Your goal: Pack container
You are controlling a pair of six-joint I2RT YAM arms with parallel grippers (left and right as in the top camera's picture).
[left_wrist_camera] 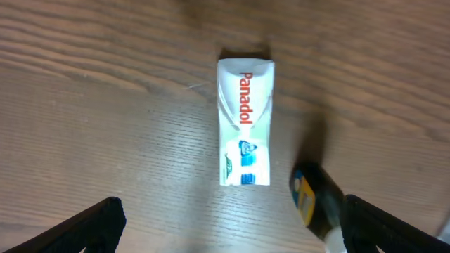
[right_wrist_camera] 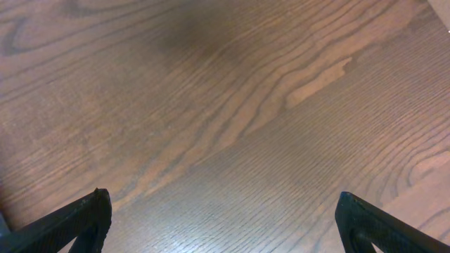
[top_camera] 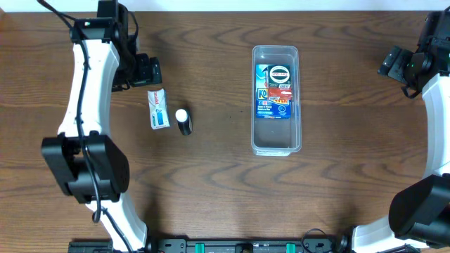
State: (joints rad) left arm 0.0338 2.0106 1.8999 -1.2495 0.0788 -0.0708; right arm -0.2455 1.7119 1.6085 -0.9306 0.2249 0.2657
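Observation:
The clear container (top_camera: 275, 144) lies at the centre right of the table with a colourful box (top_camera: 275, 89) inside its far half. A white Panadol box (top_camera: 158, 108) lies flat at the left; it also shows in the left wrist view (left_wrist_camera: 244, 121). A small dark bottle with a white cap (top_camera: 183, 121) stands just right of it, and shows in the left wrist view (left_wrist_camera: 315, 202) beside the right finger. My left gripper (top_camera: 145, 71) is open and empty, just behind the Panadol box. My right gripper (top_camera: 394, 63) is open and empty over bare wood at the far right.
The table is dark wood (top_camera: 211, 183). The left arm's white link (top_camera: 88, 84) runs along the left side, and the right arm (top_camera: 439, 105) stands at the right edge.

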